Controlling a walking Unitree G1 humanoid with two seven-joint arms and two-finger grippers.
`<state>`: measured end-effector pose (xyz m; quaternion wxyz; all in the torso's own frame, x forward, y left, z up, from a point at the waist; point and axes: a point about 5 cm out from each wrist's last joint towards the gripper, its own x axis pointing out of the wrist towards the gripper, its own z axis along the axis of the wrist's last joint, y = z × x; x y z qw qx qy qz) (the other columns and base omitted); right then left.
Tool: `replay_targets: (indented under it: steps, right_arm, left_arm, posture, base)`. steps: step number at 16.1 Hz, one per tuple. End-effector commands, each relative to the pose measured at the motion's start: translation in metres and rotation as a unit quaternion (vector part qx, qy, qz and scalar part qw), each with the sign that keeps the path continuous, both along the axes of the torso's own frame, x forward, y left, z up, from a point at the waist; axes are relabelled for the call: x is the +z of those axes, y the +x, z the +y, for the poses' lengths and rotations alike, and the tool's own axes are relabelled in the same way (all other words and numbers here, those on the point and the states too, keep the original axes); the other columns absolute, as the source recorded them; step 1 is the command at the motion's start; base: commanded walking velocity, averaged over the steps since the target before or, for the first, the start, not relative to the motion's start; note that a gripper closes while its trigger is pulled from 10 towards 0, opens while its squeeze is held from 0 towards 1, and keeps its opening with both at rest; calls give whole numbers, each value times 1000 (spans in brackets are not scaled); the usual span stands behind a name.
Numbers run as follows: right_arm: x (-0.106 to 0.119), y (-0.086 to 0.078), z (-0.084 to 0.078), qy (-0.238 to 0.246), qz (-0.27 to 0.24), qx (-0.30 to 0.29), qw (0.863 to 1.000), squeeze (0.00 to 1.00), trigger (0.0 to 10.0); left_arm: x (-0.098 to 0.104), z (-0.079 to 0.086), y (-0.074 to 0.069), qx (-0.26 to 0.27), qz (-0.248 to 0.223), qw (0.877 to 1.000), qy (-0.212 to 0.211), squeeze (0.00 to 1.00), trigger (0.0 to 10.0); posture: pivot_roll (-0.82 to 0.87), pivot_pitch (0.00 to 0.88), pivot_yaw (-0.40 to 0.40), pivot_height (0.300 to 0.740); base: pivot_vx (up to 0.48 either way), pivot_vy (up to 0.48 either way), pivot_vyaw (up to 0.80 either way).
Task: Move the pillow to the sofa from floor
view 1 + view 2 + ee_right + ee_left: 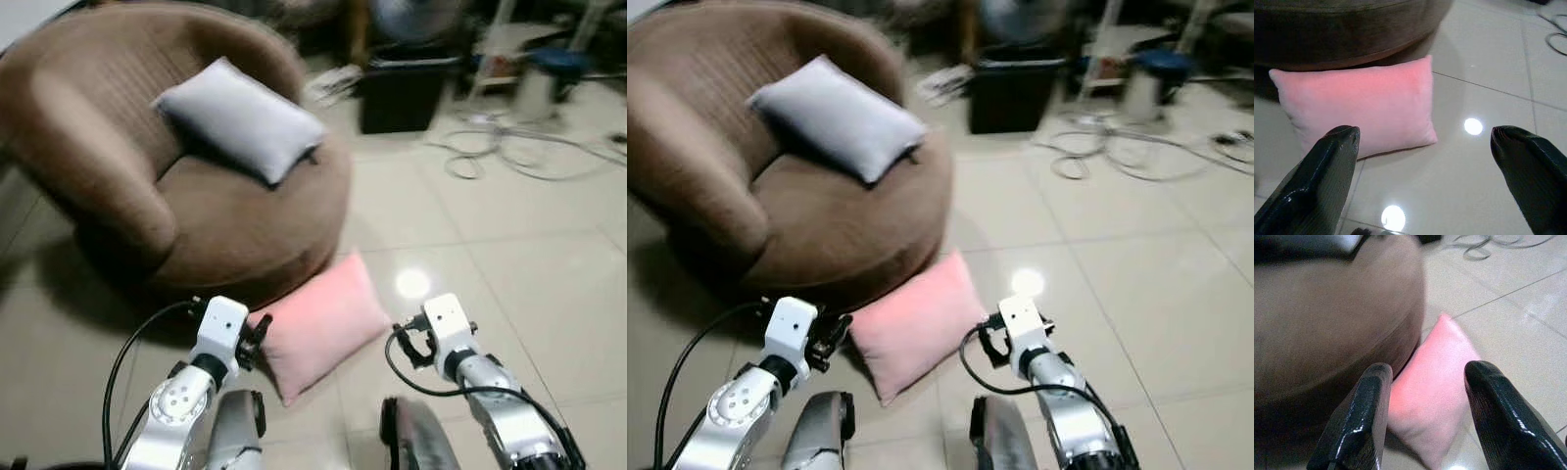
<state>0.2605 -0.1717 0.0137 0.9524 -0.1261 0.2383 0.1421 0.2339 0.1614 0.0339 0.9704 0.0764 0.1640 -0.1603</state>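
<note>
So far nothing lifted: our left gripper and right gripper, both spread wide, hover near pink pillow, lower centre, on floor touching sofa base. Grasp, lift, placement remain.

A lived-in room of a home, by the look of the furnishings. Round brown upholstered sofa chair on the left, with a grey cushion propped against its curved back. Pale glossy floor tiles throughout, mirroring a ceiling light as a bright spot. Pink pillow down on the tiles, touching the chair's base. Further back, a black box-shaped bin, loose cables coiled across the floor, and blurred household clutter along the far edge, too soft to identify.
</note>
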Motion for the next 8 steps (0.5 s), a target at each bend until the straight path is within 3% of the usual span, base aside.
replay_targets:
  steps: [1, 4, 6, 8]
  right_arm:
    - [2, 3, 7, 4, -7, 19, 1000, 0, 10000]
    - [-3, 2, 12, 0, 8, 55, 998, 0, 10000]
    - [-5, 3, 12, 9, 16, 51, 999, 0, 10000]
    - [-6, 3, 12, 5, 18, 61, 998, 0, 10000]
  left_arm:
    - [-5, 8, -2, 19, 8, 1000, 2, 0, 10000]
    - [-11, 9, -9, 25, 17, 1000, 6, 0, 10000]
    - [-12, 9, -12, 25, 19, 999, 9, 0, 10000]
    - [-15, 8, -16, 23, 28, 999, 14, 0, 10000]
  posture:
    - [106, 0, -3, 568]
    - [135, 0, -48, 568]
    - [143, 0, -55, 568]
    - [152, 0, -61, 568]
  base:
    - [375, 0, 0]
    - [371, 0, 583]
    - [334, 0, 0]
    - [0, 0, 0]
